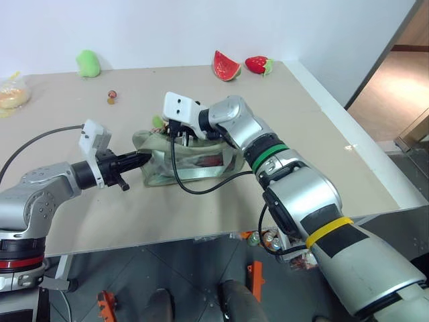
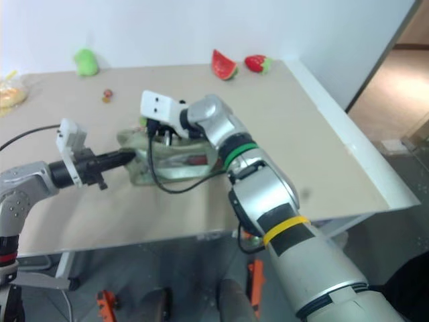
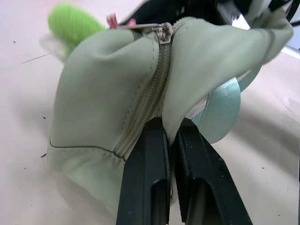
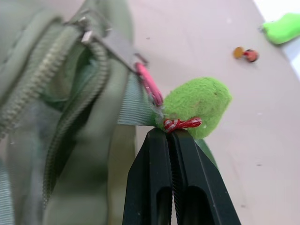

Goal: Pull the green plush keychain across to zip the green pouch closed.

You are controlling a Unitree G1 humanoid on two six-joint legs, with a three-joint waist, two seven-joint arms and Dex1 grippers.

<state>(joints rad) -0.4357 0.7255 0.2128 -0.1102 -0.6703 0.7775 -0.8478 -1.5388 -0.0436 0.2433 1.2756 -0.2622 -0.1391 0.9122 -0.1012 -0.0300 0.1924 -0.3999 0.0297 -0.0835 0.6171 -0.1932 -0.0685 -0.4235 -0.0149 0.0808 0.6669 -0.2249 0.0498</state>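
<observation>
— How much room was there around the work?

— Plenty. The table (image 1: 201, 87) ran wide and bare on most sides of the green pouch (image 1: 194, 161), which sat near the middle of the head view. The table's near edge crossed the lower part of the frame, well below the pouch; its right edge slanted down the right side, also well apart. Along the far edge, by the wall, lay a light-green plush toy (image 1: 88, 63) at upper left, and a watermelon slice (image 1: 226, 66) and strawberry (image 1: 258, 64) at top centre. A small round object (image 1: 112, 97) sat left of centre, clear of the pouch.

— And the left gripper?

— The left gripper (image 3: 172, 136) came in from the left of the frame, its fingers closed tight on a fold of the pouch's fabric just beside the zipper (image 3: 147, 98).

— Where was the keychain?

— The green plush keychain (image 4: 197, 101) hung off the pouch's upper left corner, joined by a pink clip (image 4: 149, 83) to the zipper pull (image 4: 105, 42). The right gripper (image 4: 174, 133) was pinched shut on the red-and-white cord at the plush's base, fingertips touching it, with the plush itself just past them.

— Was the zip done up?

— In the right wrist view it gaped open behind the pull.
</observation>
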